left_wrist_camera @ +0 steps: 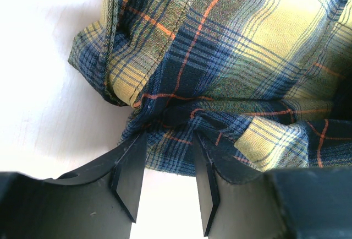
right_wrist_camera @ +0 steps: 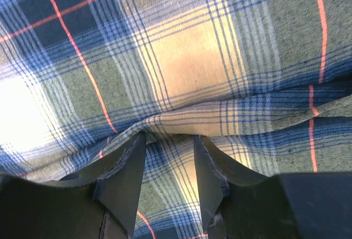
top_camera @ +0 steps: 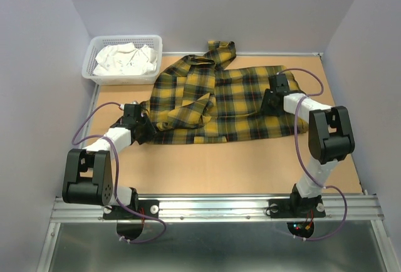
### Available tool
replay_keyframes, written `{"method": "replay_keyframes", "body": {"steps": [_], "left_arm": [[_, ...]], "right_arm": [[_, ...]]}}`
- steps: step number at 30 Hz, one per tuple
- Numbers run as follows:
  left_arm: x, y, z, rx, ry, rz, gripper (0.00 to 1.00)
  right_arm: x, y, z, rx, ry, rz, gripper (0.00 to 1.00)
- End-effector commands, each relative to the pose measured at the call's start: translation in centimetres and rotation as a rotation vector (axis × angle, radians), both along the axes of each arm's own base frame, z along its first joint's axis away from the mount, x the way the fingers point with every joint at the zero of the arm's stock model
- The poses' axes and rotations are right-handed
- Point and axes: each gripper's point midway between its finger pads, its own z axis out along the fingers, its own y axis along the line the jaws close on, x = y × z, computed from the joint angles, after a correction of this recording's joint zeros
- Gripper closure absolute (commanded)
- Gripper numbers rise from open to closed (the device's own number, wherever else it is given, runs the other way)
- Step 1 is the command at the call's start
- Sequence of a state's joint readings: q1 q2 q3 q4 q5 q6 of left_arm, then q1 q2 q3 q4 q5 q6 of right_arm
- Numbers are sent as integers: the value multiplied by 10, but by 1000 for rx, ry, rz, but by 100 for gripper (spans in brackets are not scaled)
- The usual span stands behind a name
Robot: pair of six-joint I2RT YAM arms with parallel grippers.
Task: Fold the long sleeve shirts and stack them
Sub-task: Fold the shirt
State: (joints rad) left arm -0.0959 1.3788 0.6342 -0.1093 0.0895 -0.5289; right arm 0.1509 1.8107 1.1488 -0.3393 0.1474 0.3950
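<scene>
One long sleeve shirt [top_camera: 232, 106], yellow with dark plaid and thin red lines, lies spread and rumpled across the back half of the table, with part of it bunched toward the back edge. My left gripper [top_camera: 143, 128] is at the shirt's left edge. In the left wrist view that gripper [left_wrist_camera: 168, 137] is open, its tips touching a bunched hem of the shirt [left_wrist_camera: 220, 57] with bare table between the fingers. My right gripper [top_camera: 270, 99] rests on the shirt's right part. In the right wrist view it [right_wrist_camera: 169, 140] is open, with flat cloth [right_wrist_camera: 187, 57] between its fingers and a ridge of fabric at the tips.
A white plastic basket [top_camera: 100, 79] holding white cloth [top_camera: 125, 59] stands at the back left corner, just left of the shirt. Bare tabletop [top_camera: 219, 165] runs between the shirt and the arm bases. Grey walls close in the table on three sides.
</scene>
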Motion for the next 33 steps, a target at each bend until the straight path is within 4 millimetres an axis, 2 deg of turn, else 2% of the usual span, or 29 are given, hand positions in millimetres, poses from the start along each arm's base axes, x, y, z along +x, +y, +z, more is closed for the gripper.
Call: {"method": "replay_keyframes", "body": {"steps": [1, 4, 7, 11, 14, 20, 22, 24, 25, 26, 29, 30, 31, 32, 33], "left_arm": [[-14, 8, -12, 38, 53, 2, 50], [-16, 9, -12, 41, 59, 4, 50], [-18, 12, -13, 49, 68, 9, 50], [-21, 18, -13, 51, 80, 25, 50], [-25, 23, -12, 43, 84, 38, 50], [-29, 28, -10, 40, 94, 54, 50], [-29, 28, -7, 34, 89, 54, 50], [-25, 29, 3, 35, 63, 53, 50], [-25, 29, 6, 37, 61, 54, 49], [-20, 29, 18, 36, 22, 56, 48], [-13, 31, 39, 38, -42, 69, 44], [-5, 30, 57, 34, -100, 69, 42], [1, 29, 67, 25, -133, 64, 40], [6, 27, 79, 19, -169, 54, 33], [17, 25, 96, 11, -223, 41, 29]], "right_arm": [[25, -8, 17, -44, -67, -25, 54], [23, -12, 12, -57, -56, -37, 54], [8, -18, -1, -64, -19, -58, 54], [-24, -33, -18, -81, 45, -108, 54], [-63, -48, -31, -83, 111, -174, 54], [-104, -69, -29, -101, 180, -261, 54], [-108, -74, -25, -107, 179, -277, 54], [-103, -76, -11, -115, 148, -265, 54], [-95, -75, 1, -107, 118, -257, 54], [-88, -70, 13, -88, 85, -216, 53], [-70, -59, 44, -39, -4, -154, 53], [-59, -50, 65, -13, -59, -113, 48], [-54, -46, 74, 1, -85, -91, 46], [-49, -38, 81, 32, -104, -56, 44], [-43, -33, 96, 43, -141, -29, 37]]}}
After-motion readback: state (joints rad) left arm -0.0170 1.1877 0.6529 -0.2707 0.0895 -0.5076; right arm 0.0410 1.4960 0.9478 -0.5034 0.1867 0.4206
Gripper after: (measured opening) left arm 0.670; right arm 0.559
